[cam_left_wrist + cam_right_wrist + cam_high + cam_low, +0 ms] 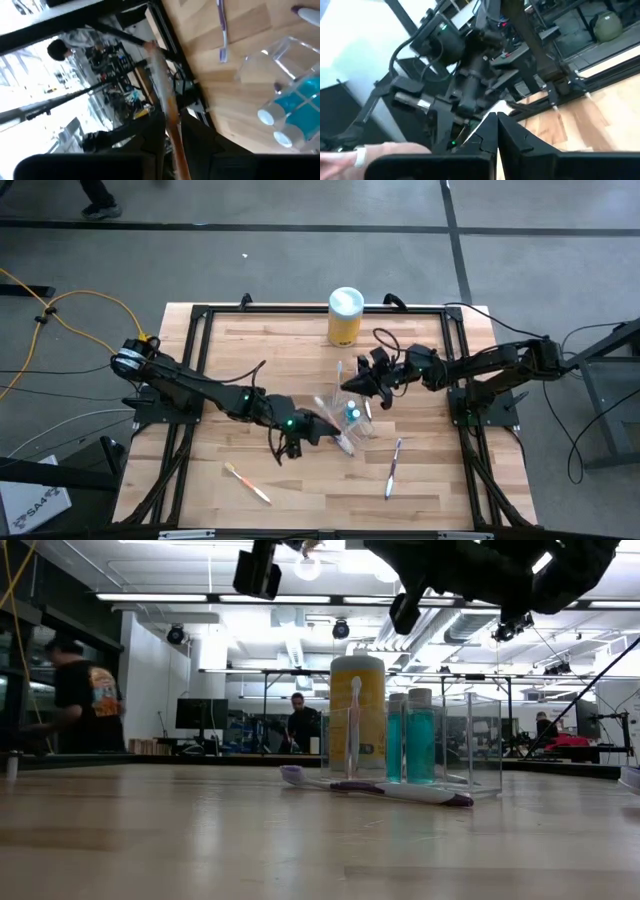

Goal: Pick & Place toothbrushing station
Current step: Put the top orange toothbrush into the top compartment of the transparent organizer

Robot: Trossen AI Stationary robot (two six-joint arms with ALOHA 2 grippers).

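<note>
Wooden counter [420, 490] inside a black frame, with an open workshop behind it where two people show in the low view, one at the far left [85, 690] and one near the middle [298, 722].

One clear cup [480, 745] stands near the middle of the counter. Two blue tubes [420, 740] with pale caps stand upright inside it, side by side. One yellow canister [345, 317] with a white lid stands alone at the far edge, behind the cup.

Five toothbrushes can be counted:
- One pale toothbrush [355, 725] stands upright in the cup.
- One purple toothbrush [385, 789] lies flat just in front of the cup.
- A second purple brush [393, 467] lies well apart, toward the near right.
- One orange brush [247, 482] lies well apart, toward the near left.
- One orange-handled toothbrush [162, 82] is off the counter, grasped in the left pincer [172, 127], its handle running up between the two fingers.

In the overhead view the left pincer [330, 430] sits just beside the cup on its left side. The right pincer [360, 387] hangs just beyond the cup's far side. Its fingers are clenched tip to tip [496, 125], and whether anything is pinched between them I cannot tell.
</note>
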